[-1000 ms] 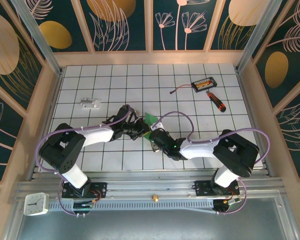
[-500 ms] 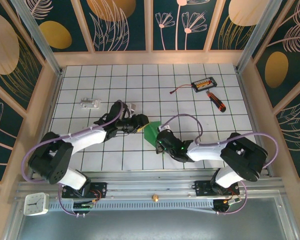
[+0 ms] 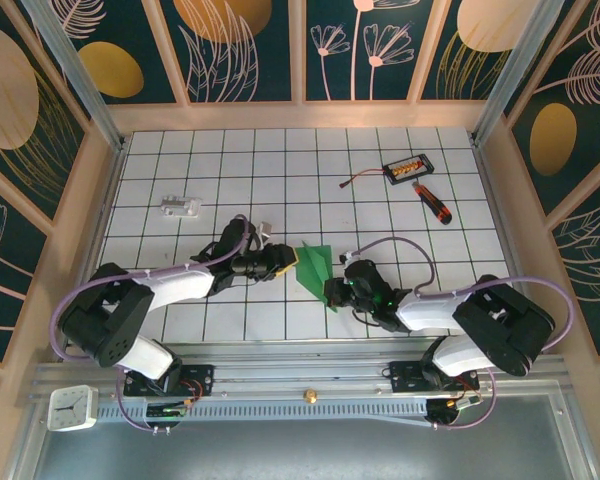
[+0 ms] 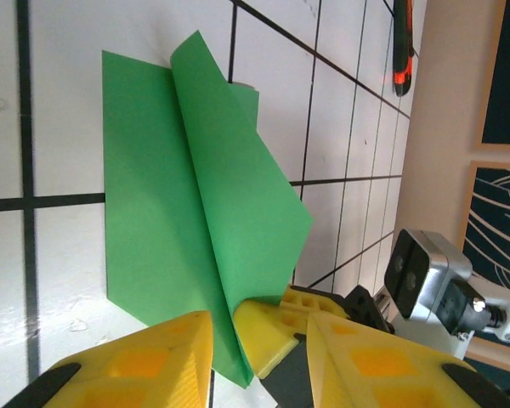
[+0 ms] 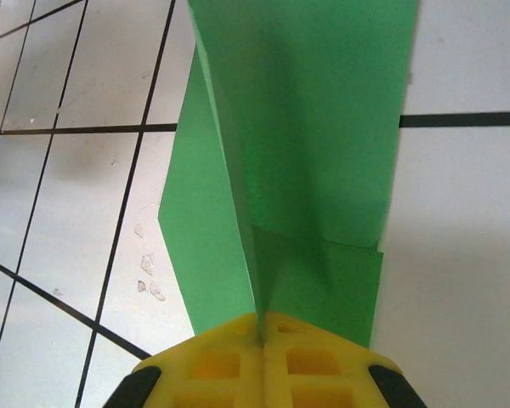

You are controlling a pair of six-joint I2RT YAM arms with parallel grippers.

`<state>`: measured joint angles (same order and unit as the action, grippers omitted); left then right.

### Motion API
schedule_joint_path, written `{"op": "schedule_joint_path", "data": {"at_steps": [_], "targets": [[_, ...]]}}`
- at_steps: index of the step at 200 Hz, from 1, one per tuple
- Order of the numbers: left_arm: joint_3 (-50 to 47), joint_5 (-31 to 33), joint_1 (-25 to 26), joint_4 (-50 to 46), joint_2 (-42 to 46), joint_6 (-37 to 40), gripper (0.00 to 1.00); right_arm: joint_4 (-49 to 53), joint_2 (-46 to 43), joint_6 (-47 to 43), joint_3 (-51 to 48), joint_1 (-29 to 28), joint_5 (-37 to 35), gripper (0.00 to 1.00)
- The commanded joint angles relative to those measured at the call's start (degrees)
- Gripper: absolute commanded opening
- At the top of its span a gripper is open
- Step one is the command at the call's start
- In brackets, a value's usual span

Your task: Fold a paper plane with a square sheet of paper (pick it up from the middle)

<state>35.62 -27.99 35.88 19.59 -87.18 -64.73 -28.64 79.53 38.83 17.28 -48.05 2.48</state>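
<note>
Right gripper (image 5: 261, 323) on creased green paper (image 5: 310, 127)

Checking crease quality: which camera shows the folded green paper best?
Left wrist: nearly the whole folded green paper shows, raised flap and centre crease included. Right wrist crops it but shows the right gripper pinching its crease. Top external shows it small, between the arms.

White tiled table (image 3: 230, 165) carries folded green paper (image 3: 312, 268), screwdriver (image 3: 432, 203), black box (image 3: 406, 167) and grey bracket (image 3: 180, 208).
</note>
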Motion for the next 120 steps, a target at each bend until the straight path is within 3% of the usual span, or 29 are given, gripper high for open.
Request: {"op": "schedule_joint_path", "data": {"at_steps": [1, 120], "targets": [[0.8, 0.3, 0.8, 3.7, -2.0, -0.6, 0.32, -6.4, -1.7, 3.9, -2.1, 1.3, 4.4, 0.00], [6.0, 0.5, 3.2, 4.6, -8.5, -0.3, 0.13, -20.7, 1.8, 13.5, -9.2, 6.4, 10.8, 0.00]]}}
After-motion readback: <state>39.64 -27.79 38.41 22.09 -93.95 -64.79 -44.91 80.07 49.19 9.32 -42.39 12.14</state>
